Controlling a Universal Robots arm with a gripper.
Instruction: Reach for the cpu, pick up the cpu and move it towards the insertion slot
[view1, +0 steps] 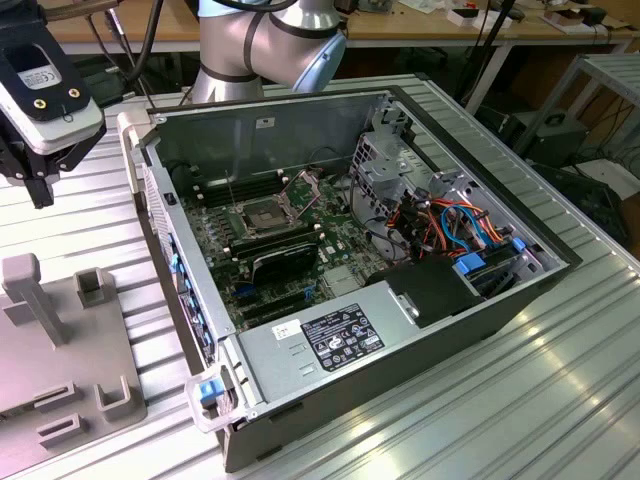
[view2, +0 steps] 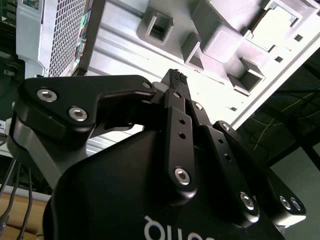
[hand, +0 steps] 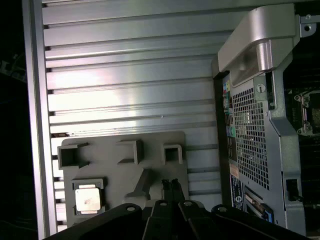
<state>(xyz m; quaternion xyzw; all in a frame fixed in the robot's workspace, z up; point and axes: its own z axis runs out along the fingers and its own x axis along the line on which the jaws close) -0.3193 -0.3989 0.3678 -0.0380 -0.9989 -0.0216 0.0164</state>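
We are hovering the gripper (hand: 170, 183) above the grey fixture plate (hand: 115, 175), which is lying on the ribbed worktop (hand: 125, 75) beside the open computer case (view1: 280, 130). Its jaws are looking closed or all but closed, fingertips together with nothing between them. The cpu (hand: 89, 201) is sitting face up in a square pocket near the plate's corner, toward the worktop's outer edge and away from the case. The gripper is hanging near the plate's case-side edge, apart from the chip. The insertion slot (view1: 262, 215) is lying on the motherboard inside the case, well apart from the cpu.

For a good reach, we are judging that the jaws need spreading wider than the chip, that the fingers should be squared to two opposite edges of it, and that a straight descent would be keeping them off the pocket's walls. The chip looks thin, so a light, level grip seems wise.

In the first wrist view the gripper's own linkage is covering the plate's nearer edge and cutting off the pocket's rim, so we are not able to tell how deep the chip sits. Whether the slot's frame is standing open, we cannot make out
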